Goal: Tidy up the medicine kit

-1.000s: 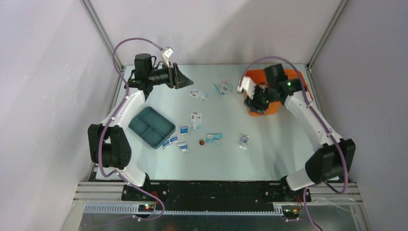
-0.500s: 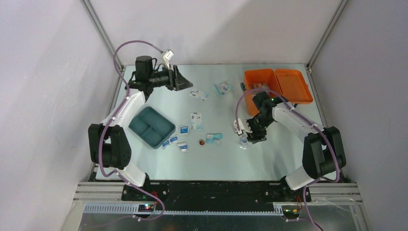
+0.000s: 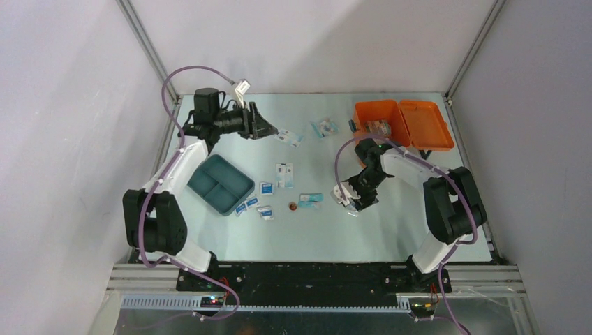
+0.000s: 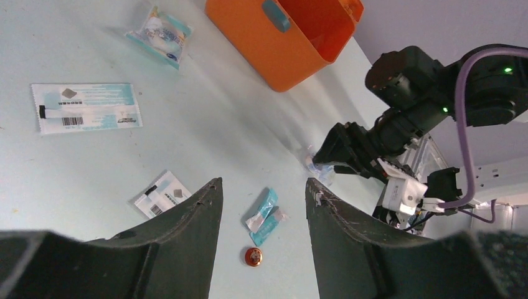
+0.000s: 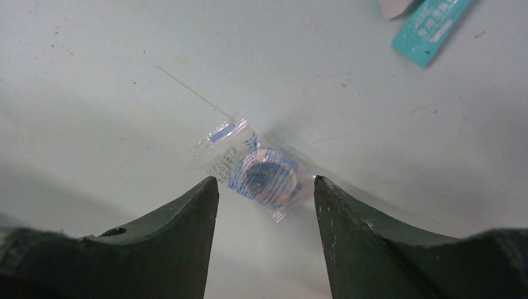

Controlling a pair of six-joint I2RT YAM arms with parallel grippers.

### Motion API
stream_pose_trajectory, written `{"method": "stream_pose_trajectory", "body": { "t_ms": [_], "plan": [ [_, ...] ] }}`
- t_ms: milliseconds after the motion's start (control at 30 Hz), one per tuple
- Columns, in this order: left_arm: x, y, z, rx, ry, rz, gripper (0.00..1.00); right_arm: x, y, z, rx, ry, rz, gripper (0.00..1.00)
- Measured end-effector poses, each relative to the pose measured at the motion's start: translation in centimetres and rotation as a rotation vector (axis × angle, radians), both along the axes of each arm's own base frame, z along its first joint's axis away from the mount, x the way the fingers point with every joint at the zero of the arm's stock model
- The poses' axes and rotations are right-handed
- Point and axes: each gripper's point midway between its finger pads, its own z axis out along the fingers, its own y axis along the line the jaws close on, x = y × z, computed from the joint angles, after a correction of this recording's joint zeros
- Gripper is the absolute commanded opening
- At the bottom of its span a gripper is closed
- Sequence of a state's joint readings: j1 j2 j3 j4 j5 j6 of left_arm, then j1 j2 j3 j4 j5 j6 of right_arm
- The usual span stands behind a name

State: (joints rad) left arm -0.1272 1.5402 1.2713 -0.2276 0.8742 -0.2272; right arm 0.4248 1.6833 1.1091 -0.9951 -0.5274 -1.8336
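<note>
The orange rectangular plastic medicine kit (image 3: 426,124) sat at the far right of the pale table (image 3: 314,234), its hinged lid lying open to the right. The right gripper (image 3: 354,200) hung low near the table's middle. Its jaws were parted and empty, straddling a clear crinkly plastic packet (image 5: 260,175) with a small roll inside, seemingly not yet touching it. The left gripper (image 3: 269,130) hovered at the far left, jaws likewise apart and gripping nothing. The kit looked stiff, light and smooth-walled, likely to slide if nudged, so its rim or a side wall seemed the surest hold. The packet's film would probably be slippery, best pinched across the roll.
</note>
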Motion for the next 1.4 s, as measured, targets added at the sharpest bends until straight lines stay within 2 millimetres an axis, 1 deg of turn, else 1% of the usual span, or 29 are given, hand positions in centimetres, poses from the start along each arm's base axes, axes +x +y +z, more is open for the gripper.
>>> {"method": "stream_pose_trajectory", "body": {
  "t_ms": [100,167,267,300,333,367,400,433,500,600,700,800,900,967,1033,1100,1167,1267,1333,1400],
  "plan": [
    [-0.3,0.2,0.1,0.000,0.001,0.003,0.57,0.1,0.6,-0.7,0.005,-0.009,0.041,0.57],
    [-0.4,0.3,0.1,0.001,0.002,0.008,0.57,0.1,0.9,-1.3,0.007,-0.012,0.071,0.52],
    [-0.4,0.7,-0.4,0.006,0.017,0.022,0.56,0.1,1.3,-2.1,0.008,-0.014,0.110,0.38],
    [-0.4,0.8,-0.6,0.007,0.022,0.025,0.57,0.1,1.4,-2.3,0.009,-0.016,0.119,0.31],
    [-0.5,1.0,-0.7,0.009,0.027,0.030,0.57,0.2,1.5,-2.5,0.009,-0.015,0.126,0.28],
    [-0.5,1.1,-0.8,0.010,0.033,0.034,0.57,0.2,1.5,-2.6,0.009,-0.014,0.132,0.22],
    [-0.5,1.3,-0.9,0.011,0.034,0.039,0.57,0.1,1.5,-2.7,0.008,-0.010,0.133,0.19],
    [-0.5,1.4,-1.0,0.012,0.036,0.043,0.57,0.1,1.6,-2.7,0.008,-0.009,0.134,0.15],
    [-0.5,1.6,-1.0,0.013,0.037,0.051,0.57,0.3,1.7,-2.4,0.006,-0.009,0.124,0.12],
    [-0.3,2.0,-1.0,0.017,0.035,0.063,0.57,1.9,2.3,-1.2,0.011,-0.035,0.081,0.09],
    [-0.1,2.1,-1.0,0.019,0.033,0.069,0.56,4.2,3.2,1.1,0.037,-0.071,-0.002,0.09],
    [0.1,2.1,-0.5,0.019,0.022,0.071,0.57,6.7,4.1,4.5,0.085,-0.099,-0.131,0.09],
    [0.9,2.1,0.2,0.018,0.005,0.072,0.57,9.0,4.7,9.1,0.159,-0.116,-0.284,0.09],
    [1.4,2.0,0.4,0.017,-0.002,0.073,0.56,11.1,4.9,13.2,0.237,-0.131,-0.405,0.09],
    [2.1,2.0,0.6,0.017,-0.005,0.073,0.57,13.5,4.4,17.3,0.318,-0.167,-0.520,0.09],
    [2.7,1.9,0.4,0.017,0.000,0.073,0.56,15.3,3.4,20.6,0.377,-0.204,-0.618,0.09],
    [3.2,1.7,0.2,0.018,0.004,0.069,0.56,17.1,1.5,22.6,0.410,-0.235,-0.714,0.09],
    [3.8,1.5,0.2,0.019,0.001,0.066,0.56,18.9,-0.8,23.2,0.416,-0.256,-0.830,0.09],
    [4.0,1.4,0.3,0.021,-0.006,0.063,0.56,20.1,-2.1,22.5,0.405,-0.252,-0.899,0.09],
    [4.0,1.4,0.5,0.023,-0.013,0.062,0.57,21.2,-3.4,21.3,0.390,-0.234,-0.962,0.09]
  ]
}}
